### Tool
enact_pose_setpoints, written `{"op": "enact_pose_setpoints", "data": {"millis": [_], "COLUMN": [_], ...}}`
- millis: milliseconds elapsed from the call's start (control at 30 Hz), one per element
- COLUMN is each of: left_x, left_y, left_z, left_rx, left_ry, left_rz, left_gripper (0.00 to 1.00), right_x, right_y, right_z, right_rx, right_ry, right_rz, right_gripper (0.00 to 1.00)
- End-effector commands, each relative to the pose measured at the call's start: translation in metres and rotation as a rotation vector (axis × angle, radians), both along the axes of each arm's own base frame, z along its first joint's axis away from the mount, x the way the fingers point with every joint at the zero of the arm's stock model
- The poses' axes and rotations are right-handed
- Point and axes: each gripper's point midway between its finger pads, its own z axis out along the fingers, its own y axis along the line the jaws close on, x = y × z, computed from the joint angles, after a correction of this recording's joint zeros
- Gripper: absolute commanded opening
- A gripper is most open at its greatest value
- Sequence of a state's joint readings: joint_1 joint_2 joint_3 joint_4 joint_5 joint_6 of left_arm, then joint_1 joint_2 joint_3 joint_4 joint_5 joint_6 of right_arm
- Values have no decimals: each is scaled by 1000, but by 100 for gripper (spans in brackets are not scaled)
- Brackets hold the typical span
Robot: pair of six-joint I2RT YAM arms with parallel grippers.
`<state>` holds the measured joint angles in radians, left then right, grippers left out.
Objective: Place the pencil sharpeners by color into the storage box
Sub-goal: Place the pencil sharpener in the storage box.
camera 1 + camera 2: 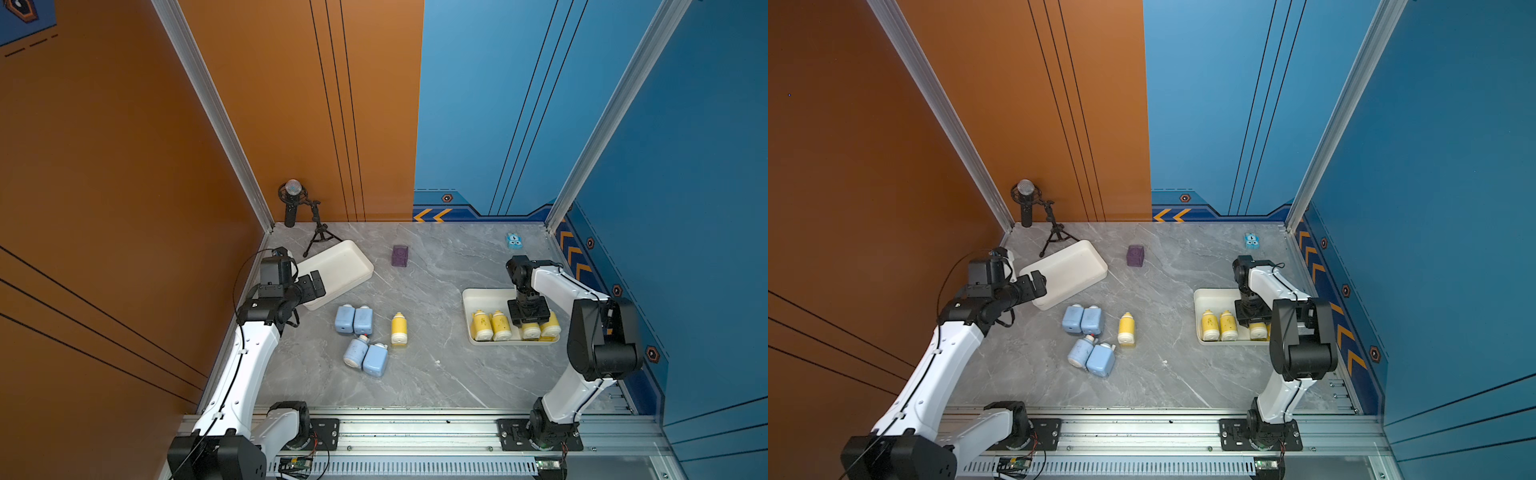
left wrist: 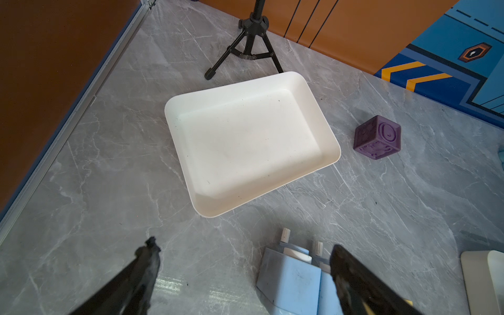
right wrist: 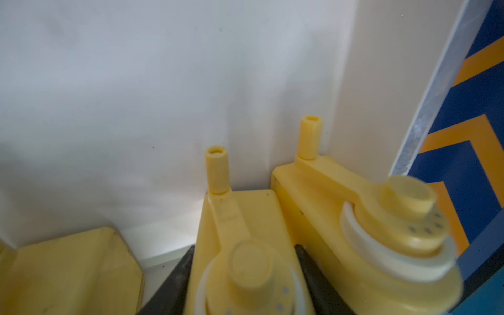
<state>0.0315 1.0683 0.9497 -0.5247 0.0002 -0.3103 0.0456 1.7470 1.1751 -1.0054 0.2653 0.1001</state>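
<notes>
Several light blue pencil sharpeners (image 1: 344, 319) lie in two pairs mid-table, with one yellow pencil sharpener (image 1: 399, 329) beside them. An empty white storage box (image 1: 345, 266) sits at the back left. My left gripper (image 1: 313, 284) hovers open over its near corner; the left wrist view shows its fingertips (image 2: 151, 245) wide apart above the table and a blue pair (image 2: 289, 278). A second storage box (image 1: 467, 299) on the right holds several yellow sharpeners (image 1: 481, 326). My right gripper (image 3: 244, 248) is lowered into it, its fingers against both sides of a yellow sharpener (image 3: 240, 218) that rests beside another (image 3: 354, 204).
A dark purple block (image 1: 400, 255) stands behind the blue sharpeners, right of the empty box. A small blue cartoon-face box (image 1: 514, 241) sits at the back right. A microphone on a tripod (image 1: 293, 203) stands in the back left corner, close behind the empty box.
</notes>
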Motion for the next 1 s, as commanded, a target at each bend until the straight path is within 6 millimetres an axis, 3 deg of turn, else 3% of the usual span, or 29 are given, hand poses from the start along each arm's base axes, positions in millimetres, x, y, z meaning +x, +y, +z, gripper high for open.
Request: {"op": "enact_pose_setpoints", "data": {"millis": [0, 667, 967], "left_x": [-3, -6, -6], "left_y": [2, 2, 3], "left_z": [1, 7, 8], "left_rx": [29, 30, 35], "left_ry": [5, -17, -20], "left_rz": [-1, 2, 4], "left_gripper": [98, 98, 98], "right_x": [-3, 1, -5], "right_y": [-5, -8, -8], "right_z": [6, 44, 36], "right_rx": [-43, -121, -118], "right_ry": [23, -51, -17], "right_rz": [18, 54, 59], "right_gripper": [56, 57, 57]}}
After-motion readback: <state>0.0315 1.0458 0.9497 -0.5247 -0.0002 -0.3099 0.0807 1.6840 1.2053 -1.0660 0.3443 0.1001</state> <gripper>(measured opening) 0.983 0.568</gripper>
